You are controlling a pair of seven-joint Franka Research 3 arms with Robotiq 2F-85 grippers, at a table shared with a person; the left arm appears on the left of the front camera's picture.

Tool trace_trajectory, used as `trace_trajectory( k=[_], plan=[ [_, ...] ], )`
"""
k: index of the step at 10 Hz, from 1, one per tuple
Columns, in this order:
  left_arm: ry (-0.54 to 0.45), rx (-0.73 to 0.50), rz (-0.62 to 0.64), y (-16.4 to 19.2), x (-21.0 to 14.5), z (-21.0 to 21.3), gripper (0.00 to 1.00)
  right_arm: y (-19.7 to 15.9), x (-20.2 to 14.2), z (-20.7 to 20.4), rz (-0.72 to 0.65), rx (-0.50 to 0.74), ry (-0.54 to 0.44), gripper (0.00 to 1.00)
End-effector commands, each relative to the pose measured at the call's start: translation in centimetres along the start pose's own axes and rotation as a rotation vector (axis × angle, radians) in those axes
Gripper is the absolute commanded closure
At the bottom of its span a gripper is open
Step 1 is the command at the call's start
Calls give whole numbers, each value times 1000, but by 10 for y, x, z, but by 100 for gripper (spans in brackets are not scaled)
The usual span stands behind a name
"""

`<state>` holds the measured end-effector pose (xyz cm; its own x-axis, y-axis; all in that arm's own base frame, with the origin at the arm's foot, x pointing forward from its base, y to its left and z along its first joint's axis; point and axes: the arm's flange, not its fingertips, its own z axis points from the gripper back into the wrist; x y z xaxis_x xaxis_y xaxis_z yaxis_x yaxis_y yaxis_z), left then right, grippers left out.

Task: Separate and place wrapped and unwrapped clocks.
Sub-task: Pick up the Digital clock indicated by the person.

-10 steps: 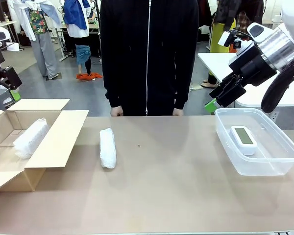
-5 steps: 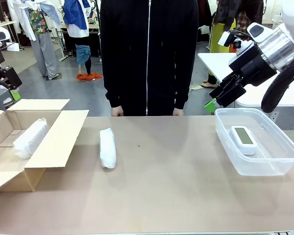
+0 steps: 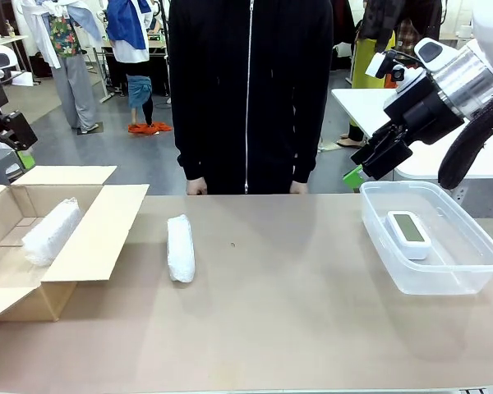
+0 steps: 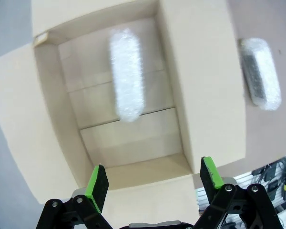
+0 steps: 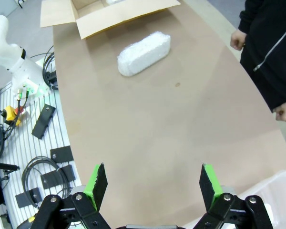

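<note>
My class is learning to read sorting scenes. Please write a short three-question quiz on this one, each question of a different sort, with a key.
1. True or false: the bare clock lies in the clear tub.
2. How many wrapped bundles lie inside the cardboard box?
3. The second wrapped bundle lies: A) on the table, B) in the tub, C) on top of the clock.
Key: 1 true; 2 one; 3 A.

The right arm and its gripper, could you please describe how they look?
The right arm is white with a silver ring at the wrist and a black hose looping beside it. The right gripper is black, with two slim fingers tipped by bright green pads.
</note>
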<state>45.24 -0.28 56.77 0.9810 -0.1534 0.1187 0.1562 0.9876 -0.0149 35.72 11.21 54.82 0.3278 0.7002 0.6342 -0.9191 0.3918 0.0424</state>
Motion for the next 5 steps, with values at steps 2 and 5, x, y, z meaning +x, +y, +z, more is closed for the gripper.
trace_trajectory(
  k=[2,5],
  plan=[
    [-79,-249,-442,-87,-24,25,0,-2,-1,2,16,8,8,0],
    [-192,-366,-800,-124,-84,22,0,-2,-1,2,16,8,8,0]
  ],
)
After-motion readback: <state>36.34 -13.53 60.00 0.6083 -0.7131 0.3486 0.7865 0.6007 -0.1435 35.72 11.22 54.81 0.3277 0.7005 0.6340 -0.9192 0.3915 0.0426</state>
